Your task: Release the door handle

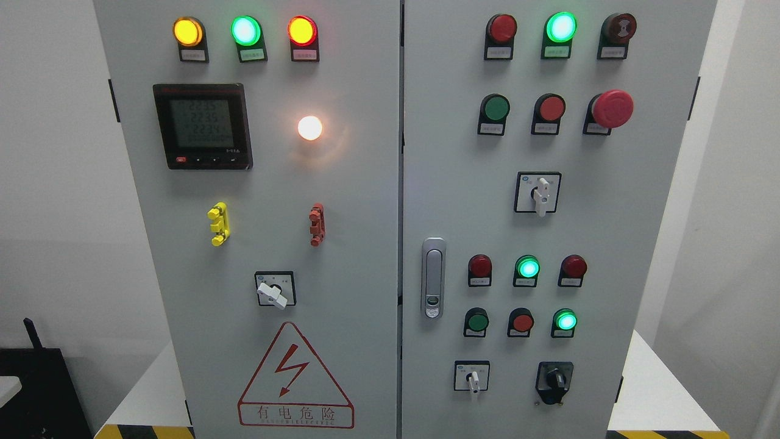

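**Control cabinet, head view: door handle free, no robot hand in frame**

The door handle point(433, 278) sits on the right-hand door point(646, 183) of the grey cabinet, just beside the centre seam point(401, 219) and at roughly mid-height, left of the lower cluster of indicator lamps point(528, 267). Its long axis runs vertically; the silver lever lies flush in its oval recess, with the lock cylinder at the lower end (so the lever reads as folded in, not swung out). Both doors appear closed and level along the seam.

Neither robot hand is visible, so whether the fingers are spread, pressed together or pinching anything cannot be told. Nothing touches the handle.

Judged from this, the release step looks finished or very nearly so: the handle stands untouched. The next move probably calls only for keeping the arms clear of the panel, away from the rotary selector point(538, 194) and the red mushroom button point(612, 108) above the handle, whose projecting parts a passing arm could knock.
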